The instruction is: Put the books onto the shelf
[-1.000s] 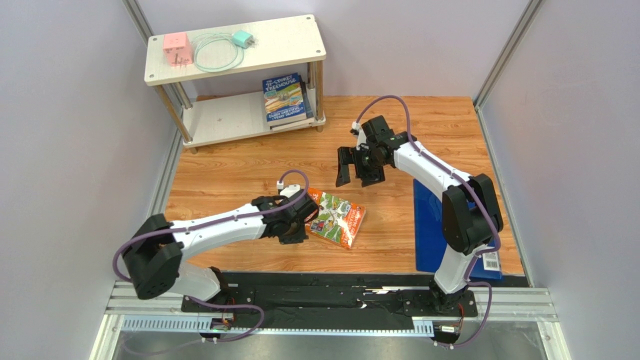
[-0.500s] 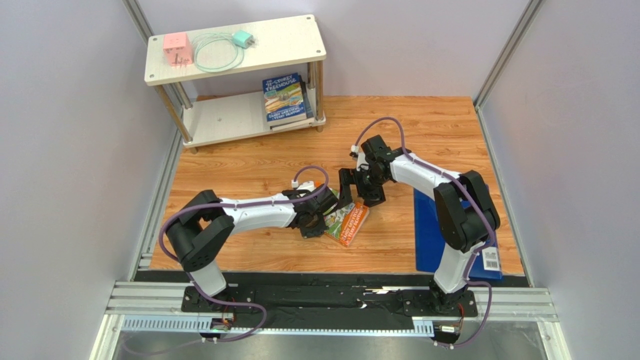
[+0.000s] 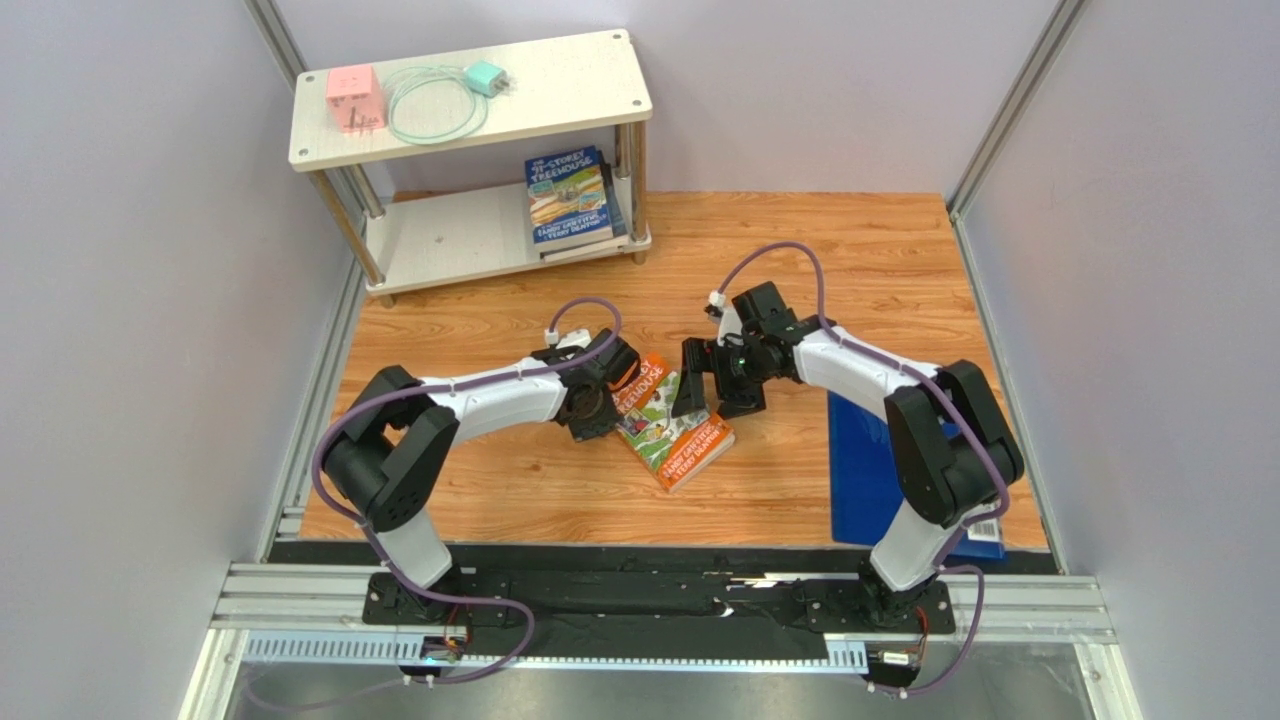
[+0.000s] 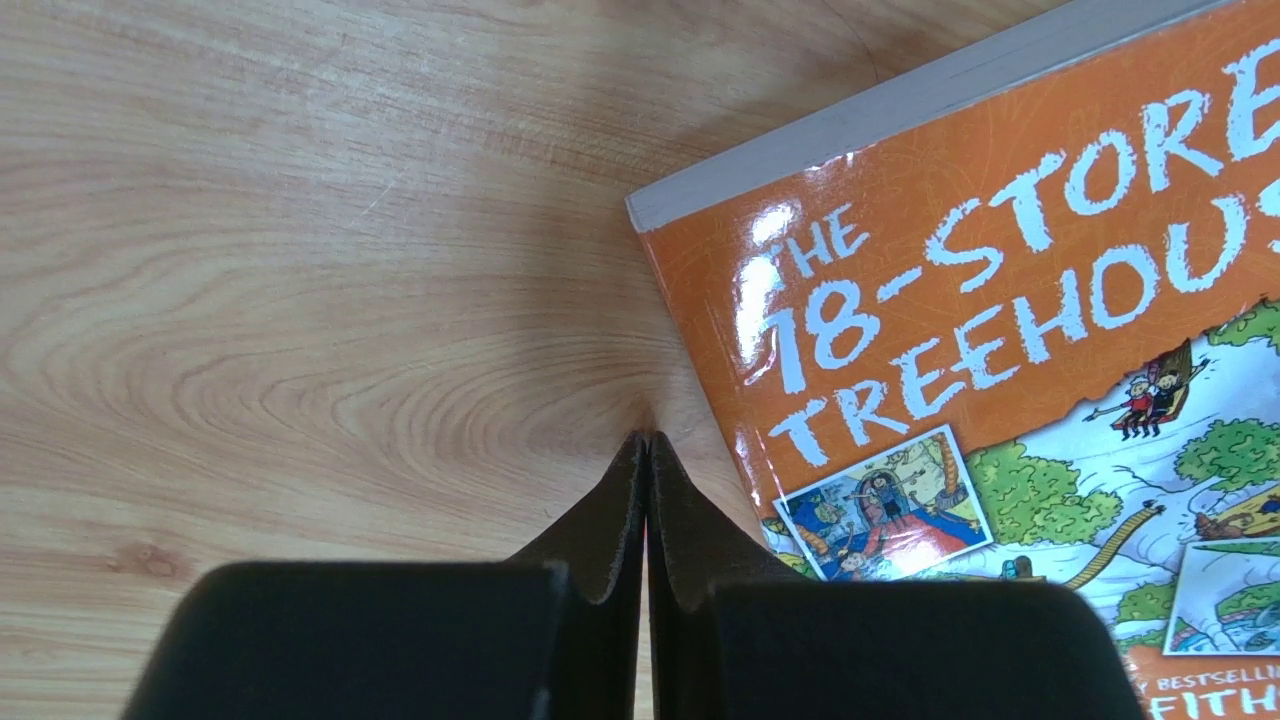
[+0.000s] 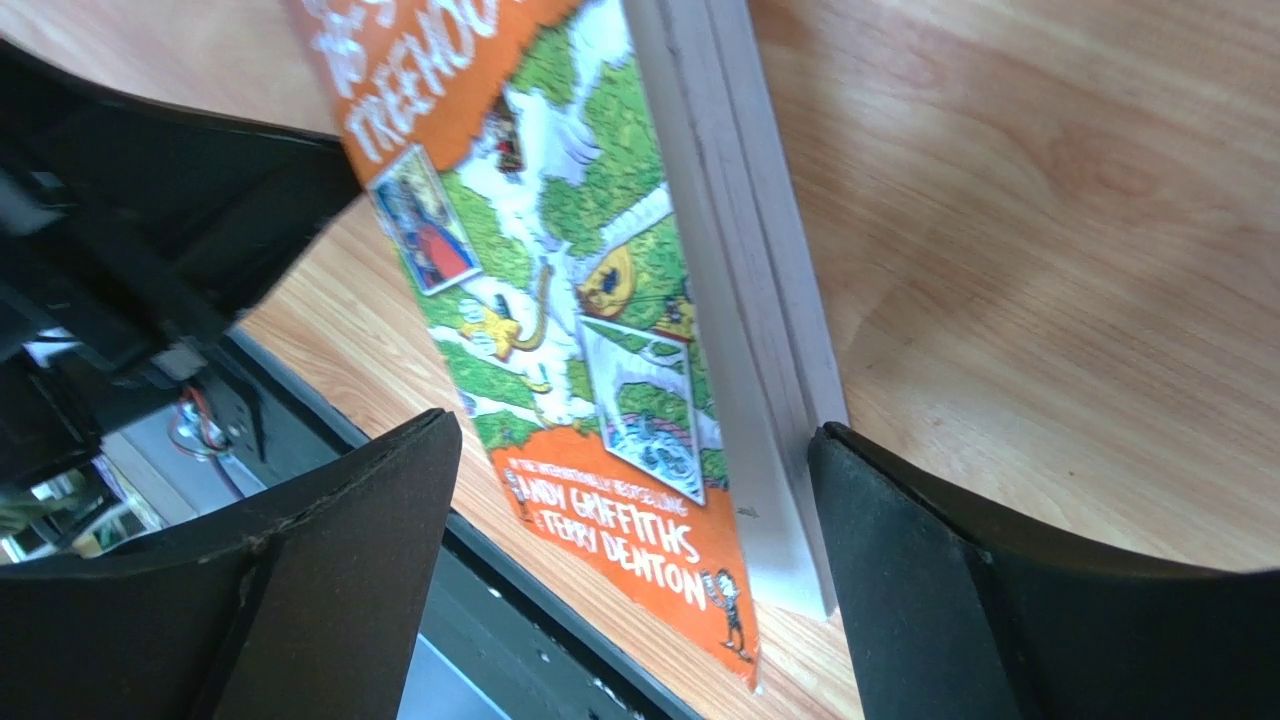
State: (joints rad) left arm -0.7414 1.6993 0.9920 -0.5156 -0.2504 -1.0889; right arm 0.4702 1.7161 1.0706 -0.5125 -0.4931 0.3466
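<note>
Paperback with an orange and green cover (image 3: 672, 423) lies face up on the wooden table (image 3: 481, 330), midway between the two arms and well short of the shelf (image 3: 571, 75). Its white title lettering reads "THE", a number ending in "8-STORE", and "TREEHOUS" in the left wrist view (image 4: 1022, 300); both lines are cut off at the frame edge and glare hides the first digit. Lower on the cover, the right wrist view (image 5: 571, 300) shows "ANDY GRIFFITHS" and "TERRY DENTON". From above, the book's long axis runs diagonally, with the title end pointing far-left and the authors' names near-right.

The left gripper (image 3: 609, 402) has its fingers pressed flat together and holds nothing; their tips (image 4: 646, 450) touch the table right at the cover's spine-side edge. The right gripper (image 3: 715, 402) stands wide apart, with one finger above the cover and the other beyond the grey page edge, and it has closed on nothing.

On the shelf's lower tier sits a small stack of books (image 3: 574, 200); the blue top cover carries a title ending in "TREEHOUSE". The upper tier holds a pink block (image 3: 355, 99), a teal plug (image 3: 484, 77) and a coiled cable (image 3: 428, 108). A plain blue sheet (image 3: 860, 450) lies flat under the right arm.
</note>
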